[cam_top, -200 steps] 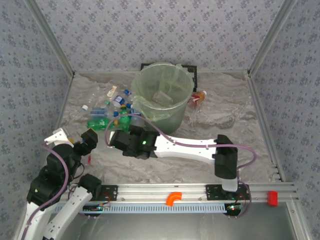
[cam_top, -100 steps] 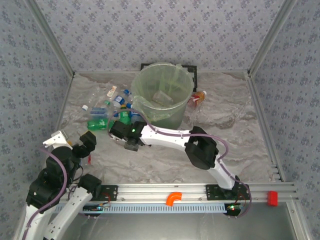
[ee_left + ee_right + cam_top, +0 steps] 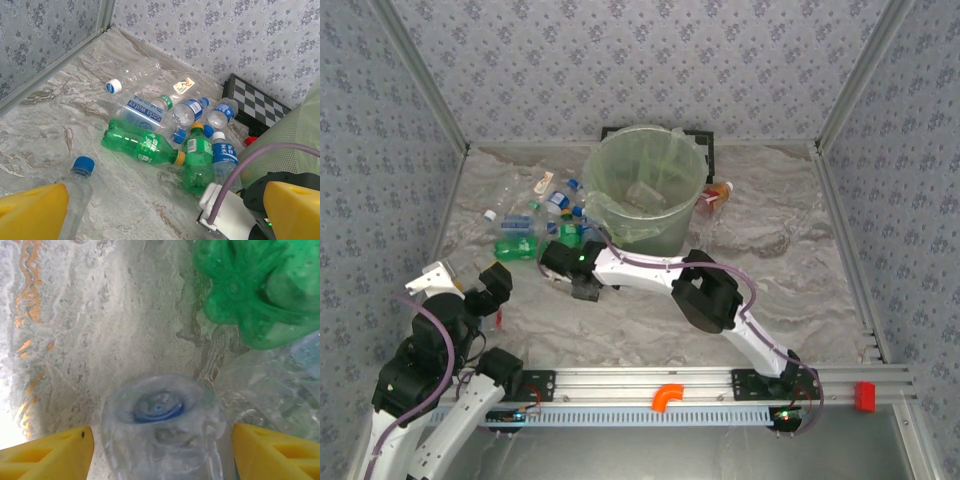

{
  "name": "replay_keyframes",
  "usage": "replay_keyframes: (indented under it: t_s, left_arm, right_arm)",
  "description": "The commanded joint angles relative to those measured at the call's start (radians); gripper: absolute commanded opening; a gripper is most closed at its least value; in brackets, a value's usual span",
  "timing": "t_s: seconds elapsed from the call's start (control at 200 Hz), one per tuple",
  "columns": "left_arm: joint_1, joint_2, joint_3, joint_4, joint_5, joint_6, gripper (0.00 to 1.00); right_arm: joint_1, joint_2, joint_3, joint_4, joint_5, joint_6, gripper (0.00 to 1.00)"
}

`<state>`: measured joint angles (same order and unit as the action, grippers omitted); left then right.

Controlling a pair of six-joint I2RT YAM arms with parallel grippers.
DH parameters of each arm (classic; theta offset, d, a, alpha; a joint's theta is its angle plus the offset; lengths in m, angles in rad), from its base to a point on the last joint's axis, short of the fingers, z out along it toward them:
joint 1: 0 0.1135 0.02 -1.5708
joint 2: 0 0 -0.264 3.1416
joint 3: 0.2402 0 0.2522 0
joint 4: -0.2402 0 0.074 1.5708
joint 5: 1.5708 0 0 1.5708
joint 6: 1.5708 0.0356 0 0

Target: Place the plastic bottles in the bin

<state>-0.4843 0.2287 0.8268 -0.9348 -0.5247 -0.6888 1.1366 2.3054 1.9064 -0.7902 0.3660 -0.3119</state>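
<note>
The clear bottle (image 3: 160, 410) lies on the table in the pile just left of the bin (image 3: 660, 235). In the right wrist view I see it end-on, so its long axis runs along my line of approach, crosswise to the closing direction. A green bottle (image 3: 250, 290) sits just beyond it to the right. The right gripper (image 3: 162, 450) straddles it, one finger on each side. I cannot tell whether the pads touch it. The left gripper (image 3: 162, 207) stands spread wide, well apart from the pile. The right arm is nearer.
</note>
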Motion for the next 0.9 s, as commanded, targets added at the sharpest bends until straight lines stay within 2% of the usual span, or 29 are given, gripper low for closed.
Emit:
replay_keyframes:
  t_s: [0.0, 0.16, 0.245, 0.34, 0.425, 0.675, 0.895]
  left_arm:
    - [0.004, -0.013, -0.006, 0.019, -0.013, 0.024, 1.00]
    - [0.004, -0.011, -0.007, 0.021, -0.009, 0.027, 1.00]
    - [0.004, -0.011, -0.006, 0.019, -0.008, 0.026, 1.00]
    - [0.003, -0.012, -0.006, 0.021, -0.007, 0.028, 1.00]
    - [0.003, -0.011, -0.006, 0.021, -0.006, 0.026, 1.00]
    - [0.003, -0.009, -0.006, 0.030, -0.003, 0.027, 1.00]
    - [0.004, 0.004, 0.003, 0.039, 0.004, 0.033, 1.00]
  right_arm:
    - [-0.006, 0.041, 0.027, -0.044, -0.003, -0.029, 0.74]
    - [-0.006, 0.058, 0.031, -0.044, 0.026, -0.045, 0.75]
    - [-0.005, 0.058, 0.033, -0.046, 0.035, -0.053, 0.68]
    - [-0.002, 0.046, 0.023, -0.040, 0.046, -0.068, 0.66]
    - [0.001, 0.028, 0.011, -0.033, 0.056, -0.073, 0.55]
    - [0.020, -0.071, 0.002, -0.017, 0.057, -0.060, 0.55]
    - [0.036, -0.225, -0.006, -0.019, 0.033, -0.016, 0.55]
